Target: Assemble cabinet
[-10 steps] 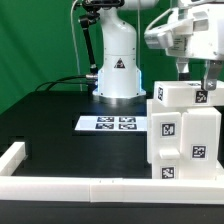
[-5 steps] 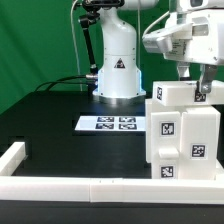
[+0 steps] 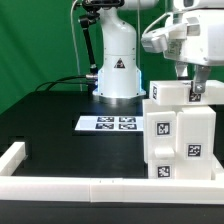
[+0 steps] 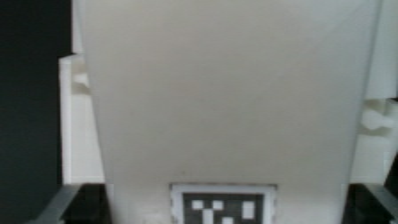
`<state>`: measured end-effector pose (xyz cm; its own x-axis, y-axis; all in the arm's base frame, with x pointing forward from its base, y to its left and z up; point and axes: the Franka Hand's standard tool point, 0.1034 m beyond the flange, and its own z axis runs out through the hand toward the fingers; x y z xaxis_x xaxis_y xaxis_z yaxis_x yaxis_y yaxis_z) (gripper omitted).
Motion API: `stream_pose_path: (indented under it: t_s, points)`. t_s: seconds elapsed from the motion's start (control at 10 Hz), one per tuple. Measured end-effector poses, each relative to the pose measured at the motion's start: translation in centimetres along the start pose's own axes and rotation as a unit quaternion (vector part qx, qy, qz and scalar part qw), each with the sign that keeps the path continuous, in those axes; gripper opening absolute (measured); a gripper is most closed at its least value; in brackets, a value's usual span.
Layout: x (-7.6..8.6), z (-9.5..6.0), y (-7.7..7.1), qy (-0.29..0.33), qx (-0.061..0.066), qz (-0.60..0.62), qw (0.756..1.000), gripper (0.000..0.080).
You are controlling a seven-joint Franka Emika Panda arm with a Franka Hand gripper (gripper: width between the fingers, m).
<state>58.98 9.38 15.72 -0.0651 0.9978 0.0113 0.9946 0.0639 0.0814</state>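
The cabinet (image 3: 180,140) is a large white box-shaped body with black-and-white tags, standing at the exterior view's right on the black table. A smaller white block (image 3: 168,93) sits on its top. My gripper (image 3: 190,95) reaches down from above, its jaws closed on this top block. One dark finger (image 3: 197,92) shows at the block's front face; the other shows behind the block. In the wrist view the block's white face (image 4: 222,90) with a tag (image 4: 226,205) fills the space between the fingers of my gripper (image 4: 222,208).
The marker board (image 3: 107,124) lies flat mid-table in front of the arm's white base (image 3: 117,70). A long low white border rail (image 3: 70,184) runs along the front edge and turns up at the exterior view's left.
My gripper has come down and shifted slightly to the exterior view's left. The cabinet with its top block has moved a little left with it.
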Motion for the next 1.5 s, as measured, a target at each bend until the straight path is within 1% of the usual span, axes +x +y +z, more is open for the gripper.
stream_pose_path:
  t_s: [0.1, 0.2, 0.3, 0.5, 0.7, 0.8, 0.9, 1.2, 1.3, 1.4, 1.5]
  points:
    - [0.03, 0.06, -0.07, 0.000, 0.000, 0.062, 0.998, 0.0553]
    - [0.06, 0.07, -0.02, 0.001, -0.002, 0.106, 0.994, 0.0553]
    - [0.10, 0.08, -0.02, 0.003, -0.004, 0.165, 0.986, 0.0553]
    - [0.25, 0.08, -0.09, 0.006, -0.002, 0.283, 0.959, 0.0553]
    - [0.24, 0.06, -0.10, 0.008, 0.000, 0.375, 0.927, 0.0554]
    - [0.15, 0.05, -0.08, 0.008, 0.000, 0.387, 0.922, 0.0554]
    - [0.20, 0.06, -0.08, 0.008, 0.001, 0.427, 0.904, 0.0554]
    - [0.15, 0.06, -0.08, 0.008, 0.001, 0.507, 0.862, 0.0554]
    - [0.07, 0.06, -0.08, 0.008, 0.002, 0.537, 0.844, 0.0554]
    - [-0.14, 0.05, -0.10, 0.013, 0.006, 0.571, 0.821, 0.0554]
    - [-0.12, 0.02, 0.00, 0.019, 0.004, 0.618, 0.786, 0.0554]
